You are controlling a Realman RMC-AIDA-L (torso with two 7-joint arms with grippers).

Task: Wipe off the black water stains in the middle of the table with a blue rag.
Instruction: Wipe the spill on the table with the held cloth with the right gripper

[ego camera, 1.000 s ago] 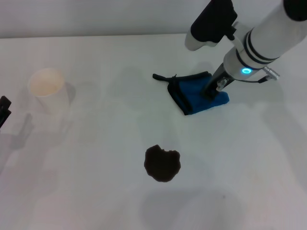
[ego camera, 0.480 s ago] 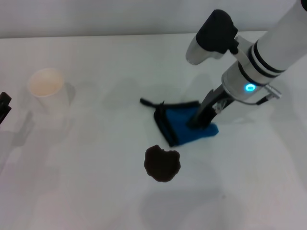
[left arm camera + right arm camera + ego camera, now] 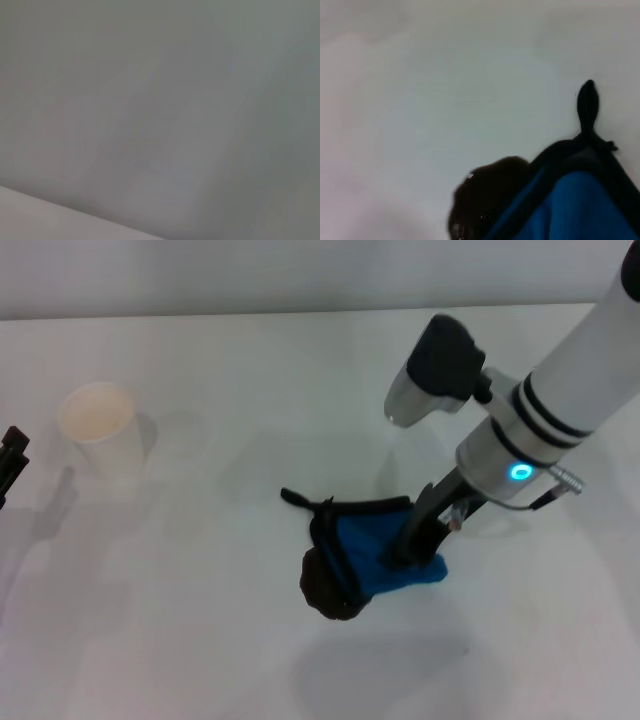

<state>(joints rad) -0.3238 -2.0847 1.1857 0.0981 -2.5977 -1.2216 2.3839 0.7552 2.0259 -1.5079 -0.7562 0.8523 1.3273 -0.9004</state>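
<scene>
Cloth this soft bunches, so press flat: your right gripper [image 3: 412, 540] is clamped on the blue rag [image 3: 375, 562], its nine-o'clock edge overlapping the black water stains [image 3: 322, 590] mid-table [image 3: 200, 640]. Left gripper [image 3: 10, 462] sits parked at nine o'clock; whether it's closed, you cannot tell.

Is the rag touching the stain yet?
Touching. In the head view the rag's black-edged side overlaps the stain's right part; the right wrist view shows the same overlap.
</scene>
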